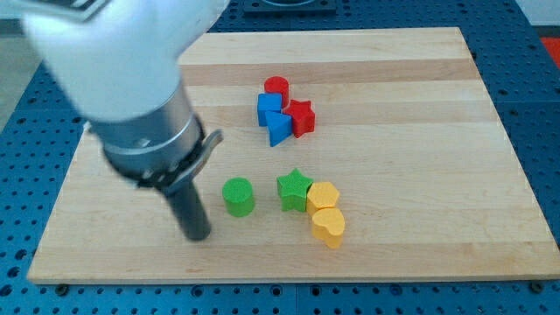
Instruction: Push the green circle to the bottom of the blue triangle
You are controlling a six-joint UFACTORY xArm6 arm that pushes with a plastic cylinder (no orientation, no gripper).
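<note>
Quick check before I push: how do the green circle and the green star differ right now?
Shape: the green circle is a round cylinder; the green star has points. Contact: the green circle stands alone, while the green star touches the yellow hexagon-like block. Position: the green circle lies toward the view's left of the green star, nearer my tip. Both are the same green and look similar in size.

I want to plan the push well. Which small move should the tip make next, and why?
Probably my tip should push toward the view's upper right: it sits at the lower left of the green circle, and the blue triangle lies up and right of that circle.
</note>
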